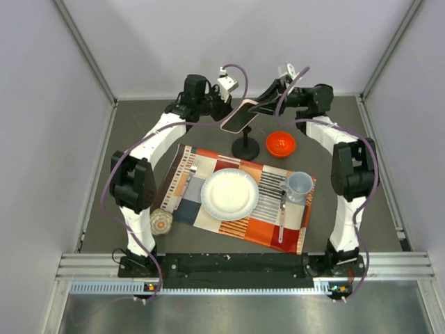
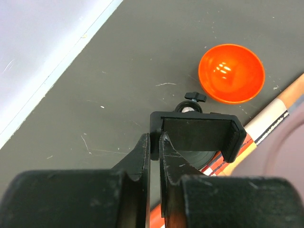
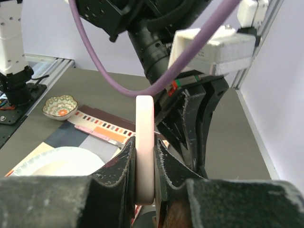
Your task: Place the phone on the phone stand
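At the far middle of the worktop: both arms converge over the phone stand (image 1: 245, 149), whose round base sits on the bare surface just beyond the far edge of the placemat (image 1: 271, 217).

Right gripper (image 3: 145, 148): clamped on the phone (image 3: 144, 121), fingers pressing its two faces, pale pink case edge toward the wrist camera. In the top view the phone hangs tilted in the air above the stand, not yet in the clamp-style holder.

Left gripper (image 2: 154, 142): fingers nearly together, and they appear to pinch one side lip of the holder. The contact is partly hidden from the wrist view, so this is tentative.

Orange bowl (image 2: 231, 73): near the stand, toward the right edge, apart from it.

On the placemat: white plate (image 1: 229, 194) and pale mug (image 1: 300, 185).
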